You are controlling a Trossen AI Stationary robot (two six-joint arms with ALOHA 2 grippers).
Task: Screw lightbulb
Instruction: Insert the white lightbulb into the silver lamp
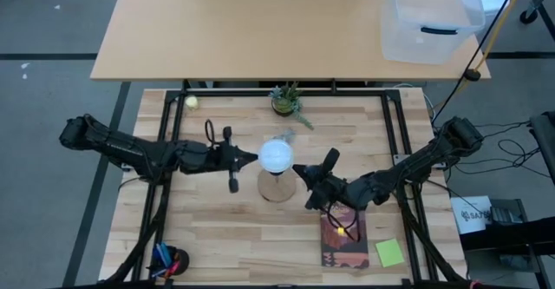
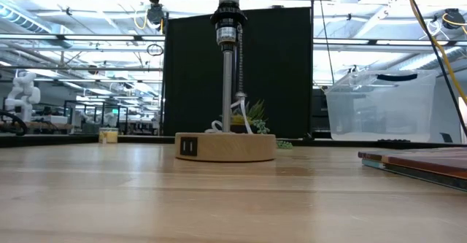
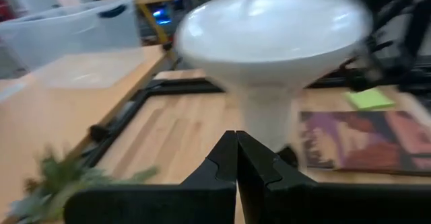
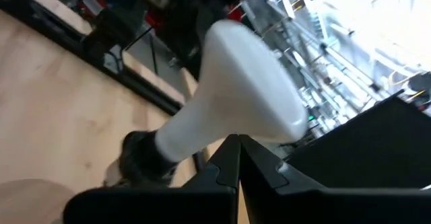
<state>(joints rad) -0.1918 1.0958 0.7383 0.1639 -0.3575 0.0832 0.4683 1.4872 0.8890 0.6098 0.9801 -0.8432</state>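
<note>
The white lightbulb (image 1: 276,155) stands globe up in the black socket (image 2: 228,17) of a metal post (image 2: 228,75). The post rises from a round wooden base (image 2: 226,147) at the table's middle. My left gripper (image 1: 256,158) is shut, level with the bulb on its left side. In the left wrist view its tips (image 3: 236,142) point at the bulb's pale neck (image 3: 266,113). My right gripper (image 1: 297,169) is also shut. It comes from the near right, its tips (image 4: 237,142) close under the bulb's cone (image 4: 222,109). My left gripper's shut tips come level from the table's left and reach the bulb's left side (image 1: 261,157). I cannot tell whether they touch it. My right gripper's shut tips come level from the near right and reach the bulb's cone (image 4: 232,126). Here too I cannot tell whether they touch.
A small potted plant (image 1: 287,102) and a yellow-green ball (image 1: 191,101) sit at the far edge. A book (image 1: 344,237) and a green note (image 1: 389,252) lie near right, and pens (image 1: 165,259) near left. A clear bin (image 1: 431,16) stands on the far table.
</note>
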